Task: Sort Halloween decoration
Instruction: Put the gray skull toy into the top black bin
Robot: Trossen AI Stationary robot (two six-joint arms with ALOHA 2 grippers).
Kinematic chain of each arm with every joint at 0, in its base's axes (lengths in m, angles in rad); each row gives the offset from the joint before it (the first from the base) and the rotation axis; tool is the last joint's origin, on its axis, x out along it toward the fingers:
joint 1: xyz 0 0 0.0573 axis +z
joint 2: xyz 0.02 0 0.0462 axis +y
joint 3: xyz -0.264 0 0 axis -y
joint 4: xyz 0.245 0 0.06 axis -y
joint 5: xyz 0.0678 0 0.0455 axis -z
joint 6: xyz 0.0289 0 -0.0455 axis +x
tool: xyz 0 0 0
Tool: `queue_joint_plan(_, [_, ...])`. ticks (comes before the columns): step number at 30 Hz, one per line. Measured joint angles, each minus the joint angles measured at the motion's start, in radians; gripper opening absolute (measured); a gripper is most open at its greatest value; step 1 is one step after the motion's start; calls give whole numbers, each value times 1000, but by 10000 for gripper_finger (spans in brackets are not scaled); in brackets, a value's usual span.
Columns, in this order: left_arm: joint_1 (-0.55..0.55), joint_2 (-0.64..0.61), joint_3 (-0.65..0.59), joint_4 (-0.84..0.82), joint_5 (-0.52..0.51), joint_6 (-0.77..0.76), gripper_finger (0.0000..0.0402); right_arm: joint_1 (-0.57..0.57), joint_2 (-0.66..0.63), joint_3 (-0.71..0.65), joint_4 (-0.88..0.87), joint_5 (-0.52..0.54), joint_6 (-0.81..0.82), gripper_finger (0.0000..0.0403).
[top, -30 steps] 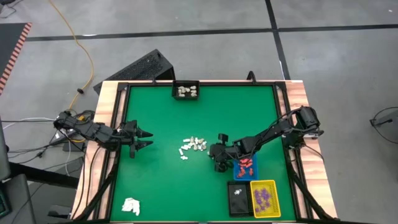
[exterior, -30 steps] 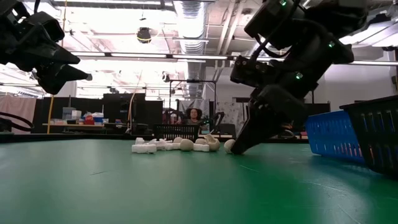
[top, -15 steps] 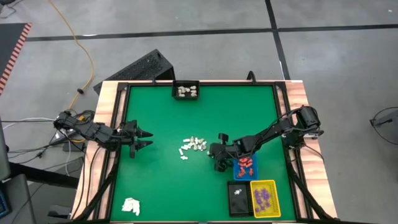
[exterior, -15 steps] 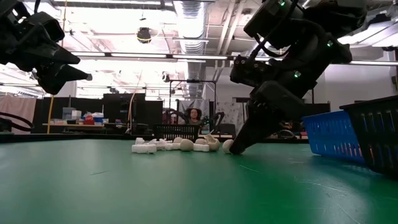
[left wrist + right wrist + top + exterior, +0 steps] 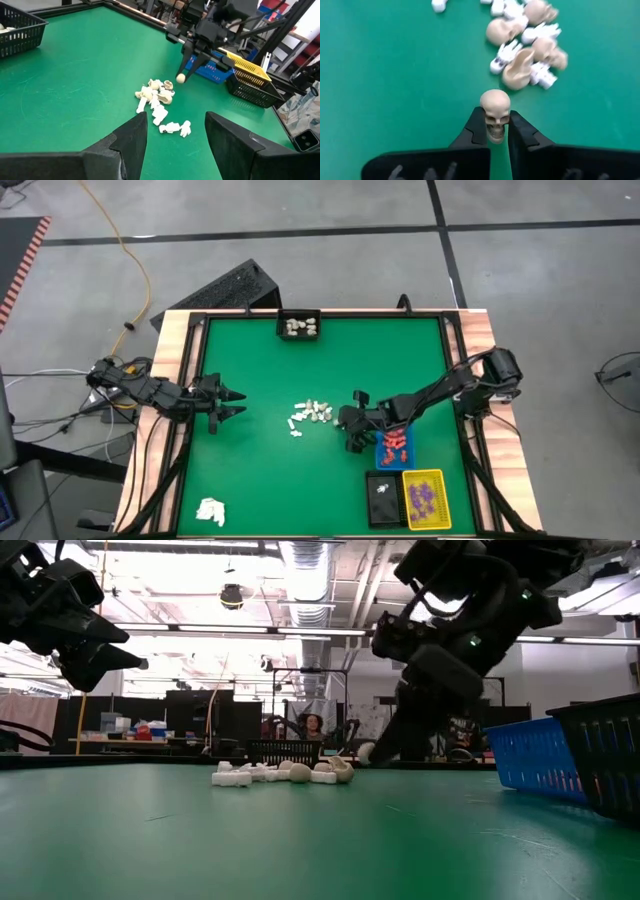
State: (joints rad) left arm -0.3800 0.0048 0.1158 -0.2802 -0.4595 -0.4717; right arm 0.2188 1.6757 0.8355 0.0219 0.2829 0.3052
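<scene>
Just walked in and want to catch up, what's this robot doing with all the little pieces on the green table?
It is sorting small Halloween figurines. The right gripper is shut on a cream skull, held just above the table beside the loose pile of white and cream pieces. Red pieces sit in the blue tray, purple ones in the yellow tray, cream ones in the black tray at the far edge. The left gripper waits open at the left.

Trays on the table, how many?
4. A black tray sits at the far edge; a blue tray, a yellow tray and a second black tray cluster near the right gripper.
</scene>
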Motion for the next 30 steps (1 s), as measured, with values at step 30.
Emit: queue_joint_plan(30, [0, 0, 0, -2, -15, 18, 189, -377, -33, 41, 432, 5, -133, 33])
